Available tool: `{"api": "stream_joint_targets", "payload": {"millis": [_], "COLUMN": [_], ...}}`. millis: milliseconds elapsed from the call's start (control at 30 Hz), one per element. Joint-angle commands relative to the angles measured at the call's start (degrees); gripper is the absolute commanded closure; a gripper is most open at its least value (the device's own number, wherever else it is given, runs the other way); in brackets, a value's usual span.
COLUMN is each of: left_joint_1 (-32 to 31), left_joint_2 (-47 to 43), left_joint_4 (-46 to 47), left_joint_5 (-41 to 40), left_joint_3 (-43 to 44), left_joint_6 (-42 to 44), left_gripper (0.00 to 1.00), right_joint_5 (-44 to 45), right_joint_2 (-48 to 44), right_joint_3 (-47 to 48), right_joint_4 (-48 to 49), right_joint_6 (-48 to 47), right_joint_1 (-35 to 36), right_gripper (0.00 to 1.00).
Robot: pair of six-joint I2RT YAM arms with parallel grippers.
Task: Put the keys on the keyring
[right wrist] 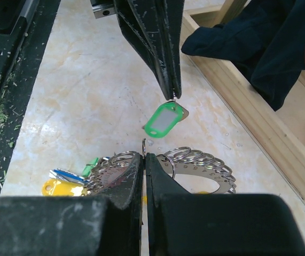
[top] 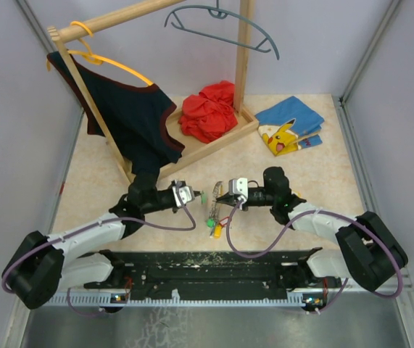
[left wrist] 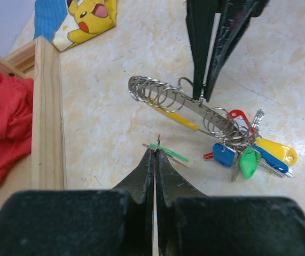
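My left gripper (left wrist: 156, 151) is shut on a key with a green tag (left wrist: 171, 152), held edge-on well above the table. That green tag (right wrist: 164, 120) hangs below the left fingertips (right wrist: 172, 93) in the right wrist view. The keyring (left wrist: 187, 102) is a silvery curved strip lined with small split rings. A bunch of keys (left wrist: 251, 152) with blue, green, yellow and red tags hangs at its low end. My right gripper (right wrist: 144, 154) is shut on the strip of the keyring (right wrist: 195, 172). In the top view the two grippers face each other, left (top: 197, 194) and right (top: 222, 197), a short gap apart.
A wooden clothes rack (top: 214, 141) stands behind, with a red cloth (top: 208, 109) on its base. A dark garment (top: 130, 109) hangs from it on an orange hanger, and a teal hanger (top: 221, 22) hangs higher up. A folded Pikachu cloth (top: 290, 127) lies at back right.
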Motion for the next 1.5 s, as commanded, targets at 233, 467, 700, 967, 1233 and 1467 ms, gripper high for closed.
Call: {"api": "stream_joint_targets", "payload": {"millis": [233, 467, 700, 967, 1233, 1467], "left_joint_1": [-1.84, -5.76, -7.11, -7.03, -4.55, -2.40], "left_joint_2": [-1.06, -1.21, -0.96, 13.82, 28.72, 35.51], "left_joint_4": [-5.02, -19.31, -46.64, -60.50, -59.63, -56.97], "left_joint_5": [-3.73, -18.43, -22.00, -27.04, -28.06, -28.55], "left_joint_3": [1.78, 6.31, 15.59, 26.47, 34.86, 38.54], "left_joint_6": [-2.54, -24.22, -45.28, -46.08, -41.37, -40.17], "left_gripper": [1.00, 1.00, 1.00, 1.00, 1.00, 1.00], "right_joint_5": [0.94, 1.91, 2.15, 2.28, 2.40, 2.59], "right_joint_2": [-1.61, -2.03, -2.18, -1.85, -1.45, -1.37], "right_joint_3": [1.68, 1.54, 1.58, 1.40, 1.29, 1.32], "right_joint_4": [1.69, 0.95, 1.01, 1.12, 1.18, 0.96], "right_joint_6": [-1.93, -1.55, -1.23, -0.71, -0.70, -0.88], "right_joint_1": [-0.61, -0.61, -0.61, -0.61, -0.57, -0.70], "right_gripper": [1.00, 1.00, 1.00, 1.00, 1.00, 1.00]}}
